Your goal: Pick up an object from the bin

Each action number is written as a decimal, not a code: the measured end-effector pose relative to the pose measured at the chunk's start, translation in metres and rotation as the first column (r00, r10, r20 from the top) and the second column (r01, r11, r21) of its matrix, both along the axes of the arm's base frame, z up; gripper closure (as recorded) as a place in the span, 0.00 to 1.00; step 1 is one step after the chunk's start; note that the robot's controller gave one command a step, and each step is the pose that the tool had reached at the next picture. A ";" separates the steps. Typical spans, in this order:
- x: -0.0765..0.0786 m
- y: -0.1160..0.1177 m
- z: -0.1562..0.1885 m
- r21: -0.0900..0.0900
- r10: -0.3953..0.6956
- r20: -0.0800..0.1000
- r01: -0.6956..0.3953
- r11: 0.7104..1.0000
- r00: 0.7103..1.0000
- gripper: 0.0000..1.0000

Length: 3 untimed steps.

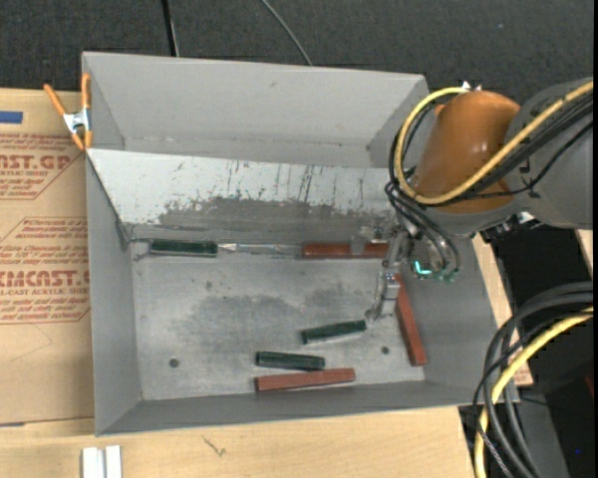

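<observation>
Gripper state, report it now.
Gripper: open or shut cannot be told; its tip is by the right end of a dark green bar.

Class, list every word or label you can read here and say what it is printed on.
"CAST.GP": red print on the cardboard beside the bin.
"LL-CAST ACRYLIC SHEET": same cardboard, its start cut off at the edge.
Smaller red lines there: too blurred to read.

You had dark green sticks (333, 332), reddish-brown sticks (305, 378), a streaked grey bin (229, 302) and an orange wrist cover (468, 147).
</observation>
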State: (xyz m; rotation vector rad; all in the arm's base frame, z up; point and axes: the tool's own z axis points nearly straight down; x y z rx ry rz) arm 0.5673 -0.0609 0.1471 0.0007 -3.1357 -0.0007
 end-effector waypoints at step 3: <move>-0.024 0.033 -0.076 -0.001 0.119 0.010 -0.119 0.993 0.993 1.00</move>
